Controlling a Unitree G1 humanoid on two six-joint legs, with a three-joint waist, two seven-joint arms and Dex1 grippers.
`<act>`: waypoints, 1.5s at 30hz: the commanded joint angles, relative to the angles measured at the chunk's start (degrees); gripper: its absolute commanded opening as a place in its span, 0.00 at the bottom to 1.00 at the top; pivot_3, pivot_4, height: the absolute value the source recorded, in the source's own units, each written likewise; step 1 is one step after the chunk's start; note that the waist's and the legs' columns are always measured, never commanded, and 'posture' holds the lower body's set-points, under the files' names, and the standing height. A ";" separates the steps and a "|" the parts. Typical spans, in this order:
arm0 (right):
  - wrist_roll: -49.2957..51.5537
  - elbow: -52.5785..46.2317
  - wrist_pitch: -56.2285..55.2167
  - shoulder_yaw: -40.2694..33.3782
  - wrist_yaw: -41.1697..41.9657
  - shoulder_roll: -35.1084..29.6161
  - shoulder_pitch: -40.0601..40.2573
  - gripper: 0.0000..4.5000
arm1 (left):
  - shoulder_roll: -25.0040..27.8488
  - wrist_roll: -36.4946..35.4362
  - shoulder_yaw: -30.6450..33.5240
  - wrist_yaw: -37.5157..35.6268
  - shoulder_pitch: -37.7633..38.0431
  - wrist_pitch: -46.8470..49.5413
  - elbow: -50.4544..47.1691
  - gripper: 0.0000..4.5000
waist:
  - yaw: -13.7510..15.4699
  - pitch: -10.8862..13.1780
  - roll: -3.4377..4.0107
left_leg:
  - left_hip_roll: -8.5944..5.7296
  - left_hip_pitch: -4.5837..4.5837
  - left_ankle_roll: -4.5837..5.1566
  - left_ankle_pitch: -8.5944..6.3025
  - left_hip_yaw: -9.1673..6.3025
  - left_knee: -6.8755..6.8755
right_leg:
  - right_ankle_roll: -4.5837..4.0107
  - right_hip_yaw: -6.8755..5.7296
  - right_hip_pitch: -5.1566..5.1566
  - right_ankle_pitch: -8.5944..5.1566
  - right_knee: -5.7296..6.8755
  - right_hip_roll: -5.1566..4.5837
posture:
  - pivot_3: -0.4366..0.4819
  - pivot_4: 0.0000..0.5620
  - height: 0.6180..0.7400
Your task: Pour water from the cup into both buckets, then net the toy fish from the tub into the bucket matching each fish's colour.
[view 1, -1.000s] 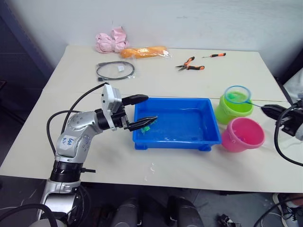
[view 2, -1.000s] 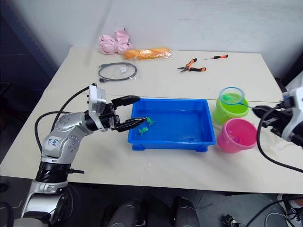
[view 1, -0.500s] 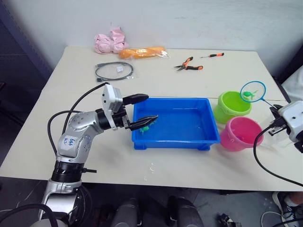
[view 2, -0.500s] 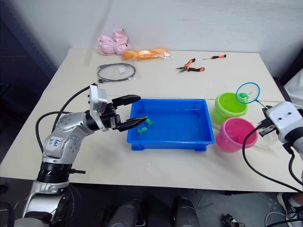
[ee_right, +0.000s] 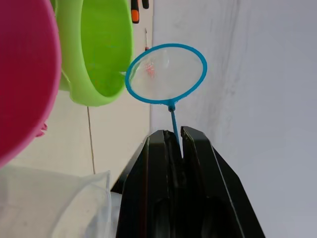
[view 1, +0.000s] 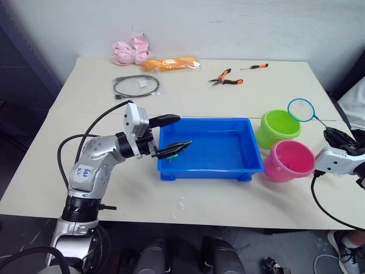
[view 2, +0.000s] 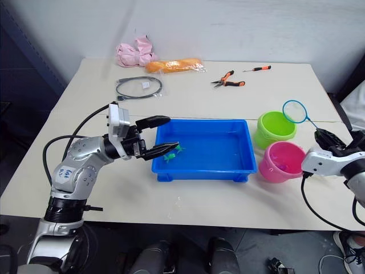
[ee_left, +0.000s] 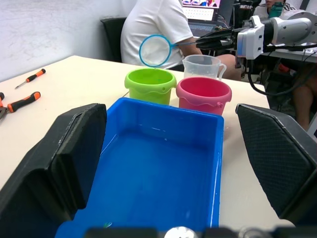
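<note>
The right gripper [ee_right: 173, 144] has its fingers pinched on the net's [view 1: 301, 109] handle; since a moment ago the hoop has lifted off the green bucket [view 1: 279, 128] and looks empty, so that fish seems delivered; the left gripper [view 1: 173, 135] holds wide fingers at the tub's [view 1: 208, 169] end; green fish [view 2: 170, 153] remain; pink bucket [view 1: 289, 161] beside.

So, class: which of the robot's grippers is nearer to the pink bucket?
The right. The right gripper holds the net just beside the pink bucket, while the left gripper sits across the blue tub.
</note>
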 commanded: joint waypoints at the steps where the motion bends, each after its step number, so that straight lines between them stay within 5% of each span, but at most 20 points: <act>1: 2.98 0.34 0.15 -1.23 -0.84 0.55 -2.27 0.00 | -0.65 -0.43 -0.25 0.38 0.19 -0.49 -1.80 0.99 | 0.01 0.00 0.00 | 0.02 0.00 -0.01 0.00 0.00 0.01 | 0.00 0.00 0.01 0.00 -0.01 0.01 | 0.48 0.27 1.00; 6: 26.51 -4.12 3.25 -3.97 12.30 5.88 -5.96 0.00 | 0.97 -0.28 1.26 -0.42 0.50 -1.16 -1.14 0.99 | -0.16 0.00 0.00 | 0.05 0.02 -0.03 0.02 -0.03 0.01 | 0.00 -0.01 0.04 0.00 -0.02 0.06 | 0.48 0.27 1.00; 9: 52.98 -16.67 19.73 -2.78 28.23 8.71 -8.68 0.00 | 4.52 -1.01 3.85 -2.50 1.62 -1.27 -0.48 0.99 | -0.72 0.01 0.01 | 0.13 0.04 -0.03 0.02 -0.07 0.02 | -0.02 -0.03 0.09 0.01 0.03 0.09 | 0.48 0.27 1.00; 13: 64.61 -27.28 40.16 1.40 37.31 5.70 -10.21 0.00 | 9.36 -1.75 6.37 -5.73 3.89 -0.81 0.03 0.99 | -0.89 0.03 0.05 | 0.18 0.03 0.00 0.00 -0.20 0.03 | -0.03 -0.15 0.12 0.01 0.18 0.04 | 0.48 0.27 1.00; 24: 60.17 -32.08 63.74 19.04 39.01 7.64 -22.03 0.00 | 17.69 -0.69 11.97 -9.47 12.77 -2.91 2.07 0.99 | -0.67 0.03 0.05 | 0.13 -0.04 0.08 -0.24 -0.21 0.04 | -0.10 -0.21 0.01 -0.02 -0.11 -0.22 | 0.48 0.27 1.00; 33: 47.33 -24.17 63.50 29.32 36.89 16.51 -29.40 0.00 | 17.88 -0.97 11.96 -8.20 14.95 -1.52 -1.63 0.99 | -1.01 0.03 0.04 | 0.13 -0.12 0.03 -0.27 -0.15 0.01 | -0.10 -0.22 -0.10 -0.02 0.09 -0.19 | 0.48 0.27 1.00; 45: 45.64 -20.56 66.06 29.56 38.21 27.99 -34.46 0.00 | 17.79 -0.66 11.66 -6.95 15.54 -0.74 -3.33 0.99 | -1.39 0.03 0.04 | 0.14 -0.15 0.03 -0.25 -0.09 0.01 | -0.10 -0.23 -0.16 -0.02 0.20 -0.08 | 0.48 0.27 1.00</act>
